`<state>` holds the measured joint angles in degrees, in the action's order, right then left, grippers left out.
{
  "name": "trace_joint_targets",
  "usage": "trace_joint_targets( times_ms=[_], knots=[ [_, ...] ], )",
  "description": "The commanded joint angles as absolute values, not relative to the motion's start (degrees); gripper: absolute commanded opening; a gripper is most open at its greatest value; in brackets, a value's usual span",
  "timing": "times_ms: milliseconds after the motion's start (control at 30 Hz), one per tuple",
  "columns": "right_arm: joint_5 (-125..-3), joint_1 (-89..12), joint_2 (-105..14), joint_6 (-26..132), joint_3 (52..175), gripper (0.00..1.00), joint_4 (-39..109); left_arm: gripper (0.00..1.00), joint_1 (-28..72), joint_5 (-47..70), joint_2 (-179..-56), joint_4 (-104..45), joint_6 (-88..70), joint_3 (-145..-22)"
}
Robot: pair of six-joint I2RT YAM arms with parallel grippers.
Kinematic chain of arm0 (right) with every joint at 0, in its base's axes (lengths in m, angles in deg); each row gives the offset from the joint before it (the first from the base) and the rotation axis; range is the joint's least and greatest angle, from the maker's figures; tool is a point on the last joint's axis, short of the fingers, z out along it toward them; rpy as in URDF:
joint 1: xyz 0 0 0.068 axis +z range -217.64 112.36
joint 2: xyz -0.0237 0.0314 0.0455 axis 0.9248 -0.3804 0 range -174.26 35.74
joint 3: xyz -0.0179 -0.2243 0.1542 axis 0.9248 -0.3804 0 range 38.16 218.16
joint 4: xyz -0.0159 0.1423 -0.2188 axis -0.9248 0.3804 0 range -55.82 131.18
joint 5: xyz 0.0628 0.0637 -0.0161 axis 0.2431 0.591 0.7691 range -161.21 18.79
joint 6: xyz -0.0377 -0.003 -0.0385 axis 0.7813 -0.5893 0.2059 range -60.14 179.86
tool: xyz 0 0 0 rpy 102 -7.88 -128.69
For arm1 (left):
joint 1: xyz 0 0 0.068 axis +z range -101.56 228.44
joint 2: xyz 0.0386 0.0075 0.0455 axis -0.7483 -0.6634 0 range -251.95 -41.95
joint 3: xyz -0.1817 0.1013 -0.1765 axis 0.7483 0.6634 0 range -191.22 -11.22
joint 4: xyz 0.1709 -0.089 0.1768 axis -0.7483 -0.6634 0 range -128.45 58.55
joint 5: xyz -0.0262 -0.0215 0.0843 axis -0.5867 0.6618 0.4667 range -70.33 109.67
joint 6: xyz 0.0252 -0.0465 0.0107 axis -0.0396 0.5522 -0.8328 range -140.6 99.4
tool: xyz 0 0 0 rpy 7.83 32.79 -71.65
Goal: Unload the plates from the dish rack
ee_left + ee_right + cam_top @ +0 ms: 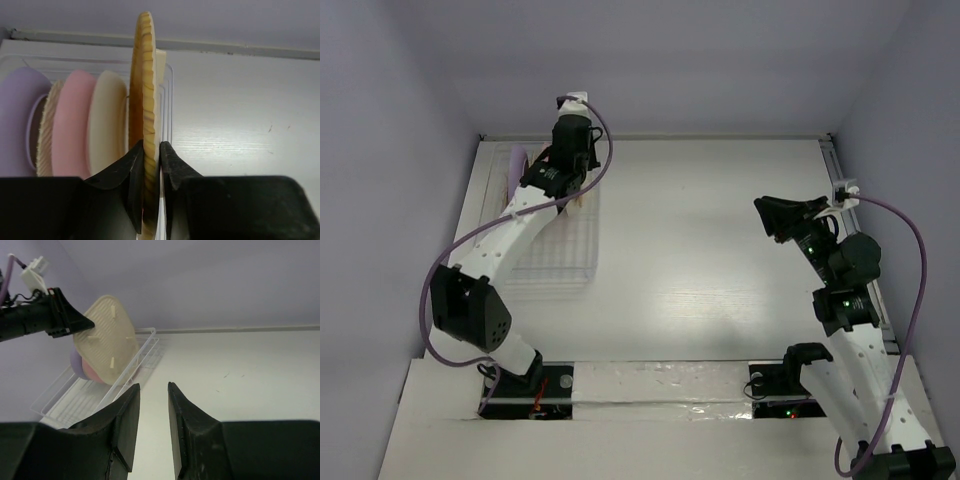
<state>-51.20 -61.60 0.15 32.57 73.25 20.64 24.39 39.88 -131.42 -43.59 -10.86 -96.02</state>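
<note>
White tabletop (720, 250) walled in pale lavender, with the clear dish rack (560, 255) at its far-left corner. My left end effector (151, 150) pinches the rim of the tan textured plate (145, 75), held on edge at the rack's far end, just beside the cream plate (107, 120); the pink plate (75, 120) and purple plate (17, 115) stand beyond. My right end effector (153, 390) is spread and empty near the right edge. For a clean lift, I judge: draw the plate along its own plane, untilted, until it clears ribs and neighbour, then carry it to open tabletop.
</note>
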Motion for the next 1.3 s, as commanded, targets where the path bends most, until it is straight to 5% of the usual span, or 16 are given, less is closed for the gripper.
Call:
trace_joint_targets(
  times_ms=[0, 433, 633, 833, 1267],
  knots=[
    [-50.2, -61.8, 0.0, 32.3, 75.3, 0.35, 18.5, 0.0, 24.9, 44.9, -124.2, -35.5, -12.4, -96.5],
    [-54.2, -61.8, 2.5, 33.0, 75.3, 0.25, 20.6, 0.0, 10.4, 47.9, -125.5, -37.2, -19.1, -106.2],
    [-66.9, -61.8, 8.7, 33.5, 75.3, 0.24, 25.2, 0.0, 1.3, 50.4, -135.3, -37.4, -22.5, -112.6],
    [-85.4, -61.8, 20.4, 32.7, 73.8, 0.14, 30.1, 0.0, -2.8, 50.7, -146.5, -37.2, -23.2, -118.1],
    [-92.6, -61.8, 27.3, 31.6, 73.3, 0.13, 33.1, 0.0, -8.9, 57.6, -167.7, -34.1, -32.5, -126.2]
  ],
)
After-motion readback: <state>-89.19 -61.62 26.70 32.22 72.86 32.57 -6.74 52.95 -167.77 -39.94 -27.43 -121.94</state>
